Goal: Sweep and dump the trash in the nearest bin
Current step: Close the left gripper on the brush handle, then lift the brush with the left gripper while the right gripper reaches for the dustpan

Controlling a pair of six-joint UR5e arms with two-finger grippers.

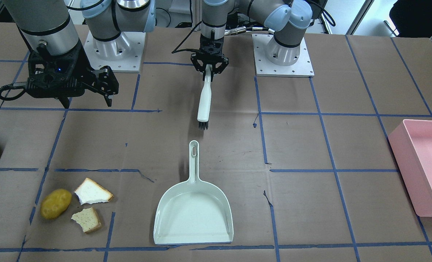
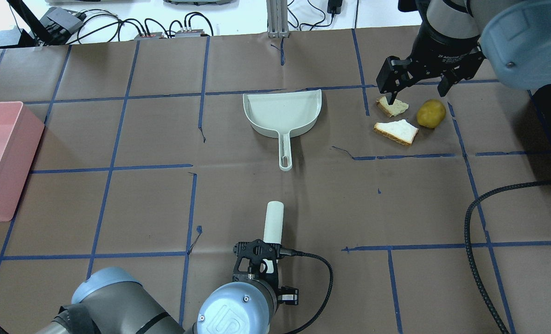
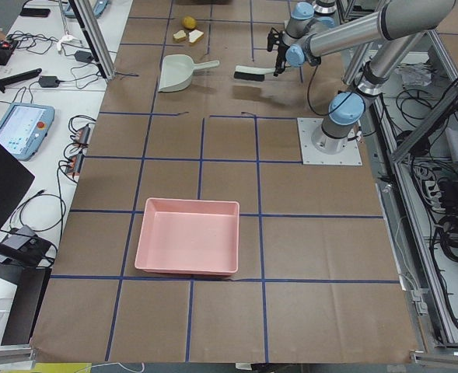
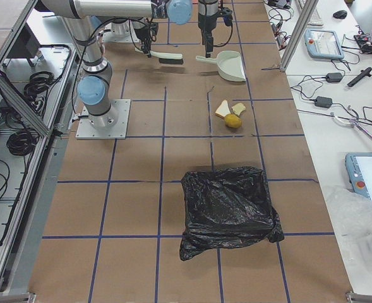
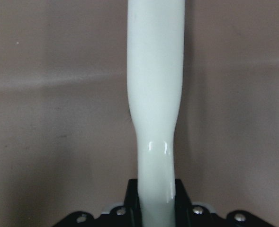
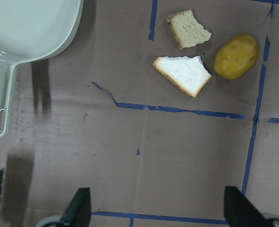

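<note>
The trash lies in one close cluster on the robot's right half of the table point(image 1: 310, 145). The potato point(image 1: 56, 203) is outermost, with the larger bread piece point(image 1: 93, 191) and the smaller bread piece point(image 1: 87, 219) just beside it, toward the dustpan point(image 1: 194, 214). We note the relation that matters: the cluster sits off the pan's side wall, apart from it, while the pan's mouth opens away from the robot and its handle points back at the base (so nothing can be swept straight in as things lie). The brush point(image 1: 204, 100) runs in line with that handle, bristles toward it, its grip end clamped in the left gripper point(image 1: 208, 74). The right gripper point(image 2: 416, 95) hangs above the table on the trash side, jaws spread wide and empty; we judge it the nearer arm for taking the pan. Bare paper surrounds the cluster. The black bag bin point(image 4: 230, 202) lies further to the robot's right, and the pink bin point(image 1: 410, 171) is well apart on the left.
</note>
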